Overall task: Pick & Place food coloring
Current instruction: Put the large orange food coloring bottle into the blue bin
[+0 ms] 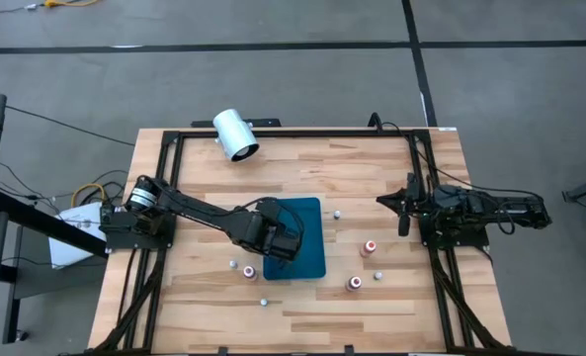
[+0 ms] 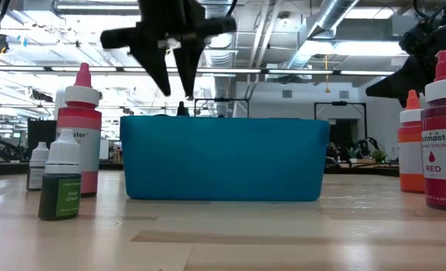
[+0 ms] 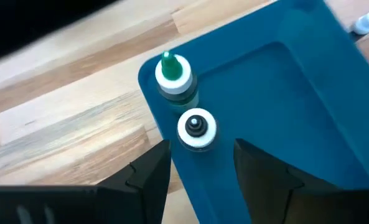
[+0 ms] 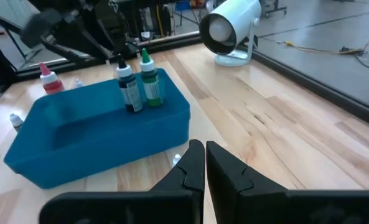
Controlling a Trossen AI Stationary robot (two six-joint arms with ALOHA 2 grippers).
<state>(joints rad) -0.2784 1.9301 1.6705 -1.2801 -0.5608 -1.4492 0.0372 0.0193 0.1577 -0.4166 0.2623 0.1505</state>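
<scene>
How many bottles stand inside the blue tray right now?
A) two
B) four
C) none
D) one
A: the right wrist view shows a black-topped bottle and a green-topped bottle upright side by side in one corner of the tray; the left wrist view shows the same pair from above, with the open left claw just over them.
</scene>
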